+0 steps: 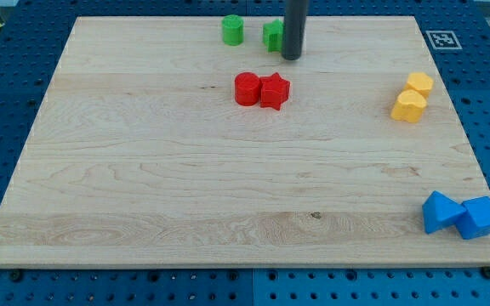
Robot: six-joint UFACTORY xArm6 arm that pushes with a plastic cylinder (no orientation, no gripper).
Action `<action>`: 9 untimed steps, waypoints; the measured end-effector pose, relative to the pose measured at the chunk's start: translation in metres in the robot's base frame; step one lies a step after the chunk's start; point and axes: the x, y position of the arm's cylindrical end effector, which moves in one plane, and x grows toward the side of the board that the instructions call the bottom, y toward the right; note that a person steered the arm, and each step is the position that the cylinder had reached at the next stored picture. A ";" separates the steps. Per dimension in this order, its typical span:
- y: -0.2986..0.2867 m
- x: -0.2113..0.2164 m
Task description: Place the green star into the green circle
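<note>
Two green blocks sit apart: my tip [291, 58] touches the green star [271, 35], right of the green circle [232, 30]; no fingers show.

Straight dark rod — plain, smooth, seemingly cylindrical; my tip [291, 58] blunt.

my tip [291, 57] sits at the frame's top centre, touching the green star [271, 35] on its right; the green circle [232, 30] lies just left.
</note>
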 end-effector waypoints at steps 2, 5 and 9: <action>0.040 -0.003; -0.043 -0.020; 0.025 -0.013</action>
